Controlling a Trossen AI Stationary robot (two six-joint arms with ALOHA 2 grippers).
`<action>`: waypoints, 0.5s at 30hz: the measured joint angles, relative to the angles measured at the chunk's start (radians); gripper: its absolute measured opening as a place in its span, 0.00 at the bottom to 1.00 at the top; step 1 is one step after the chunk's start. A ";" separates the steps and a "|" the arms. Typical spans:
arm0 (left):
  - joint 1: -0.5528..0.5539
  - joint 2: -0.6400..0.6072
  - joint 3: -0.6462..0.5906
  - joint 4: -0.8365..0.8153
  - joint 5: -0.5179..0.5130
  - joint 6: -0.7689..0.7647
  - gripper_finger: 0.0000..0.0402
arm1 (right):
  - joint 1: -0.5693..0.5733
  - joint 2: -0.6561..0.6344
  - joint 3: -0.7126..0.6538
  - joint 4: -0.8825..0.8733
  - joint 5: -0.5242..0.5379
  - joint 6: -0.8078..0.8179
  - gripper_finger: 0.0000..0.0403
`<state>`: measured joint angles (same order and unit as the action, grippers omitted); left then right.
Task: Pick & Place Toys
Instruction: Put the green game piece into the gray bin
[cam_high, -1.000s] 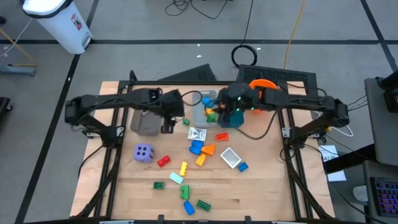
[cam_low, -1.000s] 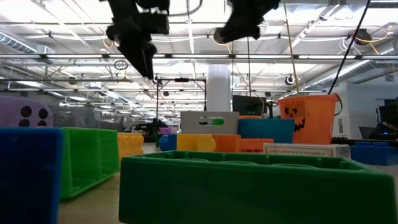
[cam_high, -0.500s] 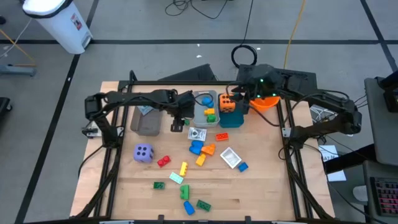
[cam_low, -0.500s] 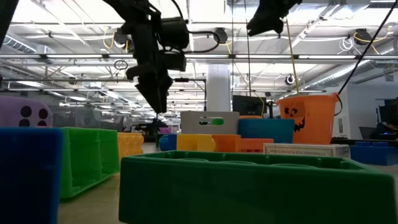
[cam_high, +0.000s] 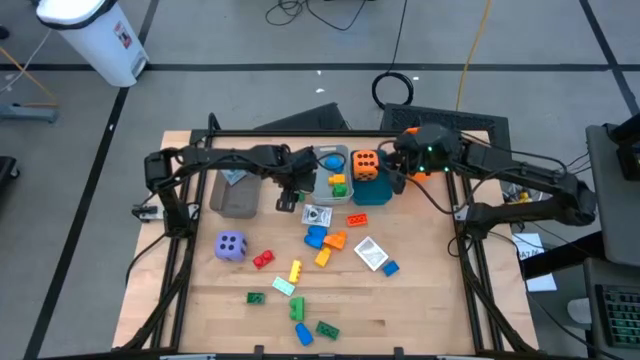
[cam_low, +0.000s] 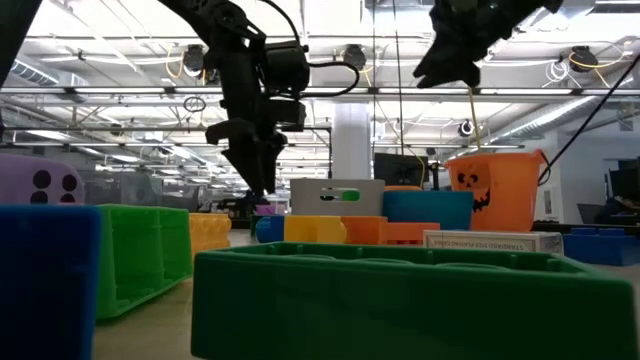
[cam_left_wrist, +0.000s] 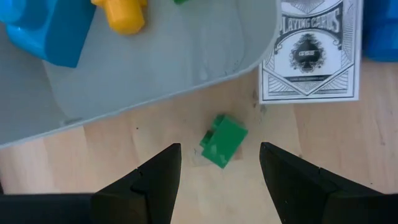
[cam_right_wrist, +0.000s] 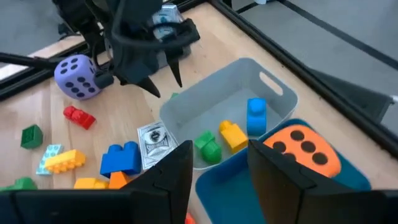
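My left gripper (cam_left_wrist: 221, 180) is open and points down just off the grey bin's (cam_left_wrist: 155, 68) near left corner. A small green brick (cam_left_wrist: 222, 140) lies on the wood between and just ahead of its fingers, untouched. My right gripper (cam_right_wrist: 217, 174) is open and empty, high over the teal bin (cam_right_wrist: 249, 180) beside the orange bucket (cam_low: 497, 190). An orange die (cam_high: 365, 163) sits in the teal bin. A few bricks lie in the grey bin (cam_high: 330, 180). A purple die (cam_high: 230, 245), white packets (cam_high: 317, 215) and loose bricks lie on the table.
A second grey bin (cam_high: 235, 195) stands beneath my left arm. Loose bricks (cam_high: 300, 315) run toward the near edge. A black frame rails the table's sides. The near left and near right of the wood hold little.
My left gripper has sunk and shifted toward the table's right, coming down over the green brick beside the grey bin. My right gripper has drawn back from above the teal bin toward the far right and the bucket, uncovering the orange die. Neither gripper's opening has changed.
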<state>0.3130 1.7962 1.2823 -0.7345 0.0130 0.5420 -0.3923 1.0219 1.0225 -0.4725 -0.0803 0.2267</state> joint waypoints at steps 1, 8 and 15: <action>0.002 0.000 0.000 0.001 0.009 0.007 0.57 | 0.000 -0.006 -0.009 -0.003 0.000 0.009 0.36; 0.026 0.005 0.000 0.008 0.014 0.014 0.57 | 0.000 -0.016 -0.018 0.031 0.004 0.019 0.36; 0.034 0.031 -0.001 0.009 0.022 0.014 0.57 | 0.000 -0.016 -0.019 0.049 0.005 0.016 0.36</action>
<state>0.3466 1.8271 1.2816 -0.7257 0.0348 0.5556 -0.3923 1.0063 1.0039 -0.4236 -0.0750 0.2429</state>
